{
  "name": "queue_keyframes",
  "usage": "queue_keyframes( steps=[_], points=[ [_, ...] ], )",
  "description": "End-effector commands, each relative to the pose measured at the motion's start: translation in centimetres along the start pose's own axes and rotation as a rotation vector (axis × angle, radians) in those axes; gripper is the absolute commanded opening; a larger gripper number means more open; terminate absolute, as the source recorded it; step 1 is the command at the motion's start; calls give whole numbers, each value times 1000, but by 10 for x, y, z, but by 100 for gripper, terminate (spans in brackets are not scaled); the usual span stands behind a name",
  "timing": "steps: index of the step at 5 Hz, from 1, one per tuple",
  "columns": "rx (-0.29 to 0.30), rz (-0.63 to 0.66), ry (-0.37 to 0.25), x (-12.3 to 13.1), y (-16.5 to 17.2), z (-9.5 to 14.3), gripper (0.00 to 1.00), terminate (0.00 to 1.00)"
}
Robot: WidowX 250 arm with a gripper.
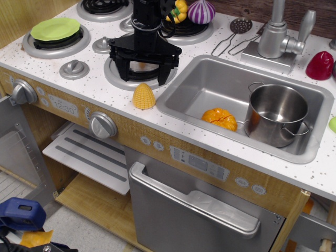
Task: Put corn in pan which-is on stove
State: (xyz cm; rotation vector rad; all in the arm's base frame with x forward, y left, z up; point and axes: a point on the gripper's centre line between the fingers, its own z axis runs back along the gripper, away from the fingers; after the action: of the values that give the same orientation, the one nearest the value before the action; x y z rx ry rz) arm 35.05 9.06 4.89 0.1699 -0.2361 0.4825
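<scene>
Corn (pixel 144 96): on the stove (pixel 63 84) top by the front burner, untouched.
Pan (pixel 140 66): under my gripper (pixel 143 73), mostly hidden.
Claw: spread wide, empty.
Left: grasp, lift, drop in.

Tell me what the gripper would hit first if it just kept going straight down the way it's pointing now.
Probably the pan on the stove's front burner: the open gripper points down right over it. The corn lies nearer the counter edge, outside that line. Depth is hard to judge from this single view.
</scene>
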Motion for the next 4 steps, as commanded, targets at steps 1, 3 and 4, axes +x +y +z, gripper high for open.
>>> queue_keyframes(
  steps=[1,3,4],
  points=[
    [0,0,0,0,0,0,100,0],
    [-14,0,5,2,2,-4,100,0],
    [-45,22,28,1,3,-10,100,0]
  ],
)
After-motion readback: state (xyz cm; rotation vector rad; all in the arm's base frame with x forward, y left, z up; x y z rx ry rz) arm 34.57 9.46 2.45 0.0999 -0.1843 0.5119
